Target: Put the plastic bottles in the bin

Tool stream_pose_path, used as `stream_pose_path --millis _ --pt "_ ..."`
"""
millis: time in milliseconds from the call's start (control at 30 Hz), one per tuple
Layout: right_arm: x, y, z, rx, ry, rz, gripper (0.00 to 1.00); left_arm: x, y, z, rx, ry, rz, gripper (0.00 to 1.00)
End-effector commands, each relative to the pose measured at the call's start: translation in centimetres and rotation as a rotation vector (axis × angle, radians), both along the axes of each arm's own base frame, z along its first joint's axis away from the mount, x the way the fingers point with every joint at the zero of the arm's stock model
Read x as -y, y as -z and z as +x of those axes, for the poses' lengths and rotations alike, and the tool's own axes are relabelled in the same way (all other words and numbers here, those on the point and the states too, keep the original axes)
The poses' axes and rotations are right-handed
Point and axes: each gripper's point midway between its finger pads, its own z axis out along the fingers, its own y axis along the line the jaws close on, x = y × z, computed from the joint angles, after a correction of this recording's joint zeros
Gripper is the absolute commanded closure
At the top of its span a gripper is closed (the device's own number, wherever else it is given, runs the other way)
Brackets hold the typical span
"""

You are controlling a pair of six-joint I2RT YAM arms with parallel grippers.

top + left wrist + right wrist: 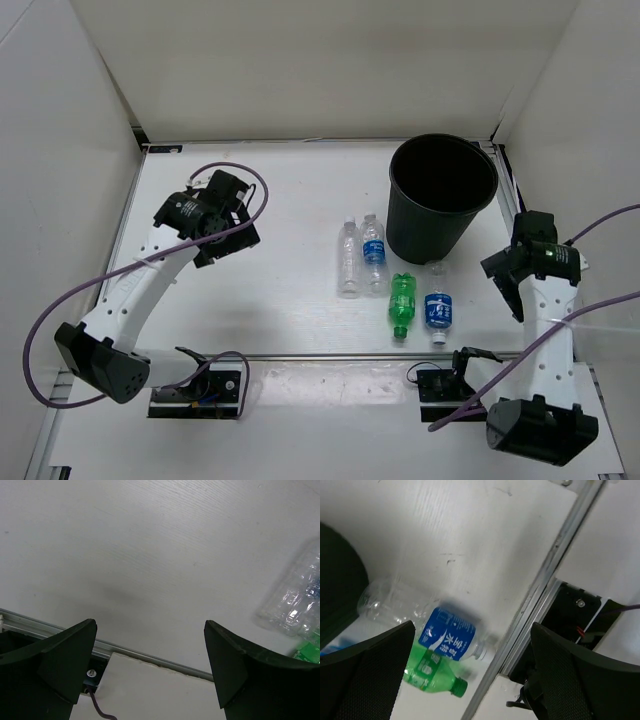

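Observation:
Four bottles lie near the table's middle: a plain clear one [348, 258], a blue-labelled one [374, 252], a green one [401, 304] and a second blue-labelled one [438, 308]. The black bin [442, 195] stands upright just behind them. My left gripper [238, 238] is open and empty, left of the bottles; its wrist view [150, 655] shows a clear bottle [295, 600] at the right edge. My right gripper [497, 268] is open and empty, right of the bottles and above the table. Its wrist view [472, 665] shows the blue-labelled bottle [447, 635] and the green bottle [432, 677] below the fingers.
White walls enclose the table on three sides. An aluminium rail [300, 355] runs along the near edge, with the arm bases in front of it. The bin's dark wall [337, 580] fills the left of the right wrist view. Purple cables loop from both arms.

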Motion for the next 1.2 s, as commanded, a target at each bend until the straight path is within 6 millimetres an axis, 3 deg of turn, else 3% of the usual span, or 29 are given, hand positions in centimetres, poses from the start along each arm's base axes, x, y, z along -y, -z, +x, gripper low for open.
stream_pose_path --millis 0,133,167,200,300,467,600,800,1167 --pt "-2.1 0.6 0.9 -0.031 -0.194 0.097 0.00 -0.9 -1.1 -0.7 0.050 -0.018 0.008 0.00" --pt "-3.9 1.6 1.4 -0.087 -0.306 0.207 0.00 -1.2 -1.3 -0.9 0.066 -0.031 0.004 0.00" --pt "-4.8 2.2 2.8 -0.064 -0.379 0.253 0.00 -1.4 -1.3 -1.1 0.066 -0.031 0.004 0.00" --pt "-7.4 2.2 3.0 -0.053 -0.482 0.374 0.00 -1.4 -0.9 -1.3 0.058 -0.038 0.005 0.00" --pt "-8.7 3.1 3.6 -0.134 -0.563 0.394 0.00 -1.6 -0.8 -1.4 0.061 -0.050 0.009 0.00" --pt "-8.7 3.1 5.5 -0.087 -0.579 0.356 0.00 -1.7 1.1 -2.2 0.010 -0.074 0.011 0.00" --pt "-8.8 5.0 6.4 -0.106 -0.567 0.378 0.00 -1.9 1.8 -2.5 -0.012 -0.074 0.023 0.00" --pt "-9.3 8.2 5.9 -0.162 -0.568 0.410 0.00 -2.1 2.3 -2.9 -0.024 -0.066 0.033 0.00" --pt "-9.2 11.3 5.5 -0.239 -0.527 0.423 0.00 -2.5 2.7 -3.4 -0.035 -0.077 0.046 0.00"
